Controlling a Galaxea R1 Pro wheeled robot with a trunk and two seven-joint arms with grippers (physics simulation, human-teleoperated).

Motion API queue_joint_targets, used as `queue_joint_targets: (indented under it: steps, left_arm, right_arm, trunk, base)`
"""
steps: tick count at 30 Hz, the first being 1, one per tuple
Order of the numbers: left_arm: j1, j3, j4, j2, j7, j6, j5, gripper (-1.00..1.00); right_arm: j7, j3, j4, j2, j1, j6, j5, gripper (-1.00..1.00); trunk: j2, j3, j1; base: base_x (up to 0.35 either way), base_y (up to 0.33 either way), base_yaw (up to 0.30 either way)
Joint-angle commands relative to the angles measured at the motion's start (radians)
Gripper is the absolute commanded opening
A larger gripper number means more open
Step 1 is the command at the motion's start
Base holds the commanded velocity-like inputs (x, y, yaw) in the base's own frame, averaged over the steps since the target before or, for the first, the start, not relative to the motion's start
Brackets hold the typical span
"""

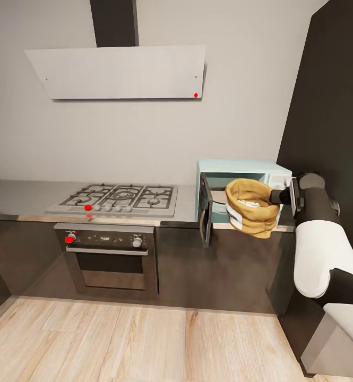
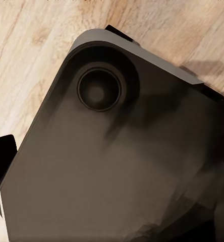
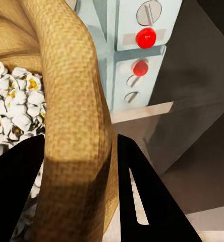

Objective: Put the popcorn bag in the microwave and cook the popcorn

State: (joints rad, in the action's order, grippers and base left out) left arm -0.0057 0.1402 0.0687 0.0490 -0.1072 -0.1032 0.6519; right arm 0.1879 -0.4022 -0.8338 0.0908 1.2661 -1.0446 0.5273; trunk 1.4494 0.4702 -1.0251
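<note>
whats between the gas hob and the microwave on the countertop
Bare grey countertop in the head view; only the microwave's open door swings out just right of the hob.

The popcorn bag (image 1: 252, 208) hides most of the microwave (image 1: 240, 171) cavity and its knob panel in the head view, and the right gripper's (image 1: 280, 197) fingertips are lost behind the bag rim there. In the right wrist view the bag runs off the picture edge, one finger (image 3: 152, 201) outside the rim and one inside, both cut off. Left wrist view: a dark rounded panel (image 2: 117, 166), cropped; can't tell what it is.
</note>
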Motion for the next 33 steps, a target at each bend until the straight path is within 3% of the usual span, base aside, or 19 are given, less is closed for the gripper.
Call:
queue_joint_targets:
  steps: [1,6,28,33]
  left_arm:
    - [0.0,0.009,0.0,0.0,-0.005,-0.003,0.006,1.0]
    - [0.0,0.009,0.0,0.0,-0.005,-0.002,0.007,1.0]
    - [0.0,0.01,0.0,-0.001,-0.005,0.001,0.007,1.0]
    - [0.0,0.01,0.0,-0.001,-0.005,-0.001,0.006,1.0]
  right_arm:
    - [0.011,-0.005,0.0,0.0,0.001,-0.003,0.009,-1.0]
    - [0.013,-0.01,-0.003,0.0,0.001,-0.003,0.011,-1.0]
    - [0.008,-0.008,-0.01,0.0,0.001,-0.003,0.014,-1.0]
    - [0.008,-0.008,-0.01,0.0,0.001,-0.003,0.015,-1.0]
  trunk:
    - [0.001,0.001,0.0]
    - [0.001,0.001,0.0]
    - [0.001,0.001,0.0]
    - [0.001,0.001,0.0]
  base:
    - [0.0,0.0,0.0]
    - [0.057,0.0,0.0]
    - [0.316,0.0,0.0]
    - [0.078,0.0,0.0]
